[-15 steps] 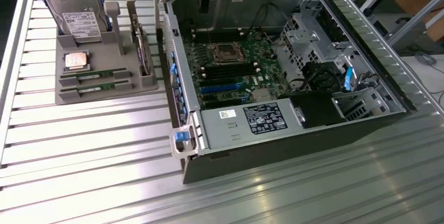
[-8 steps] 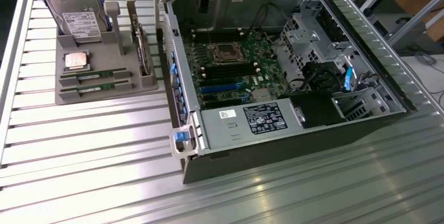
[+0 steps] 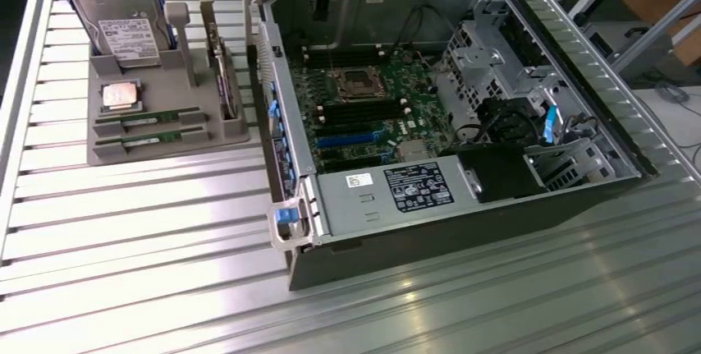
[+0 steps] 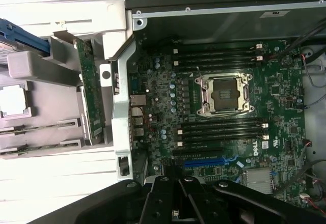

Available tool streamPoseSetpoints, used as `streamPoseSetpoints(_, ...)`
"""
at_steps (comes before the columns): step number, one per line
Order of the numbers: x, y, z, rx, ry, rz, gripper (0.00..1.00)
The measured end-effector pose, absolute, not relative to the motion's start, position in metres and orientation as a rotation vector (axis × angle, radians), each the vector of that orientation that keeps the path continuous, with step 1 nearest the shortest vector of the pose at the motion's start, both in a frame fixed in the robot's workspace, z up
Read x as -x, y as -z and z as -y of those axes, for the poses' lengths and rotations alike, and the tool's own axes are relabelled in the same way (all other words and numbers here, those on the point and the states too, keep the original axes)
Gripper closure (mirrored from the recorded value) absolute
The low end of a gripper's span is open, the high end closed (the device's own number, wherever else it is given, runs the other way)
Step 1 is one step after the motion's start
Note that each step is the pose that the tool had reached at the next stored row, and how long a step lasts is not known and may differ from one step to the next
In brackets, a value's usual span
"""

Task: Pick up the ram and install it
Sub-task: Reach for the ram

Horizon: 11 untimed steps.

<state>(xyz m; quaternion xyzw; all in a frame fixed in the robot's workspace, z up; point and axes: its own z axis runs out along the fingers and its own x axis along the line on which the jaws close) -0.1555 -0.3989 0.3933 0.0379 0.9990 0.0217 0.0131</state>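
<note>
Two rams lie side by side in slots of the grey tray [image 3: 208, 136] at the exterior view's left: one ram [image 3: 148, 117] [image 4: 43, 127] and its twin [image 3: 148, 135] [image 4: 41, 145]. Both are thin green sticks. My gripper [image 3: 320, 2] [image 4: 175, 206] hangs above the far rim of the open computer case [image 3: 438, 231], well away from the tray. Its black fingers are shut with nothing between them. Below it lies the motherboard [image 3: 383, 124] with its empty black memory slots [image 3: 356, 112] [image 4: 221, 130] and the open CPU socket [image 3: 359, 83] [image 4: 224, 94].
The tray also holds a hard drive [image 3: 126, 21], a square silver CPU chip [image 3: 121, 94] and an upright card with a metal bracket [image 3: 222, 71]. Inside the case sit a power supply [image 3: 400, 190], a drive cage [image 3: 482, 50] and loose cables. The table is slatted aluminium.
</note>
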Motion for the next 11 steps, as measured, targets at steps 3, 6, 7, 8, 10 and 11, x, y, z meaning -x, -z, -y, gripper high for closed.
streamPoseSetpoints(3, 0.1578, -0.3933, 0.3989, -0.118, -0.068, -3.112, 0.89)
streamPoseSetpoints(6, 0.1599, -0.3933, 0.3989, -0.118, -0.068, -3.112, 0.89)
streamPoseSetpoints(7, 0.1601, -0.3933, 0.3989, -0.118, -0.068, -3.112, 0.89)
streamPoseSetpoints(8, 0.1604, -0.3933, 0.3989, -0.118, -0.068, -3.112, 0.89)
streamPoseSetpoints(10, 0.1609, -0.3933, 0.3989, -0.118, -0.068, -3.112, 0.89)
streamPoseSetpoints(11, 0.161, -0.3933, 0.3989, -0.118, -0.068, -3.112, 0.89)
